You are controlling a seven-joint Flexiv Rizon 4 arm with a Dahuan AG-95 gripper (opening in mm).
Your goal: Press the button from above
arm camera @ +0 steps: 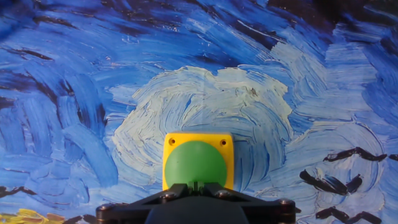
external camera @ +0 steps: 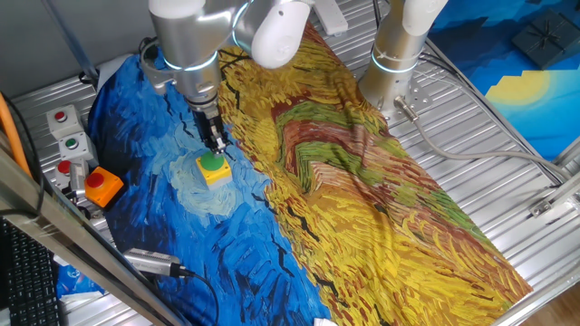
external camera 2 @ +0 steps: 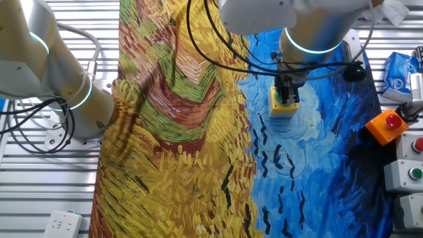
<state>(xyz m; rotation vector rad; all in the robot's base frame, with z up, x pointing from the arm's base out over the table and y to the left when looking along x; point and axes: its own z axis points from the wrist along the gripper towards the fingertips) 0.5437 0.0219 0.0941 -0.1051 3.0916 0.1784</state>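
The button (external camera: 212,163) is a round green cap on a small yellow box, standing on the blue swirl part of the painted cloth. It also shows in the other fixed view (external camera 2: 284,106) and fills the lower middle of the hand view (arm camera: 194,163). My gripper (external camera: 218,145) hangs straight down over it, its tips right at the cap; I cannot tell whether they touch it. In the other fixed view the gripper (external camera 2: 286,94) covers most of the cap. In the hand view the gripper (arm camera: 196,185) has its two fingertips pressed together with only a thin seam, over the cap's near edge.
A red button on an orange box (external camera: 101,186) (external camera 2: 390,124) sits at the cloth's edge, beside grey boxes with small buttons (external camera: 65,127) (external camera 2: 410,173). A second arm's base (external camera: 394,63) (external camera 2: 66,92) stands beyond the rumpled yellow cloth (external camera: 317,154). A metal cylinder with a cable (external camera: 149,263) lies nearby.
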